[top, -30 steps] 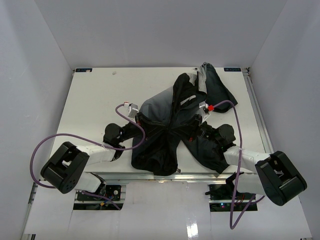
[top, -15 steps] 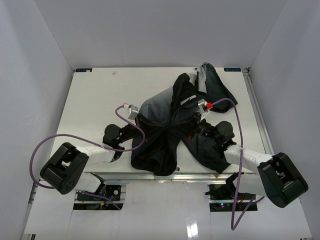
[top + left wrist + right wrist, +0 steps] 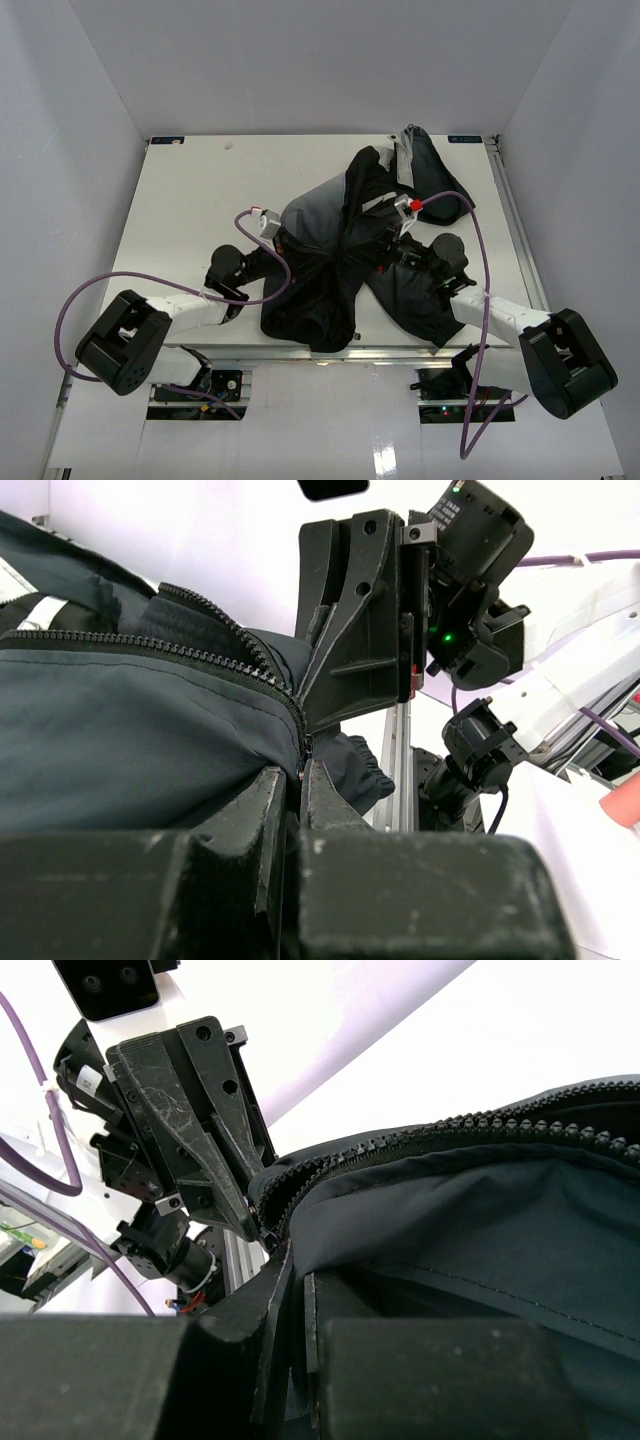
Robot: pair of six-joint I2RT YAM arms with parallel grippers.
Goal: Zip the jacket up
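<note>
1. Jacket lies crumpled right of centre on worktop; zipper unfastened.
2. Left claw and right claw each clamp a hem edge at the zipper's base.
3. Step, as judged: mating the zipper ends. Next move needs precise alignment.

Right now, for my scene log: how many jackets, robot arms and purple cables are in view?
jacket: 1
robot arms: 2, left arm and right arm
purple cables: 2
Total: 5
</note>
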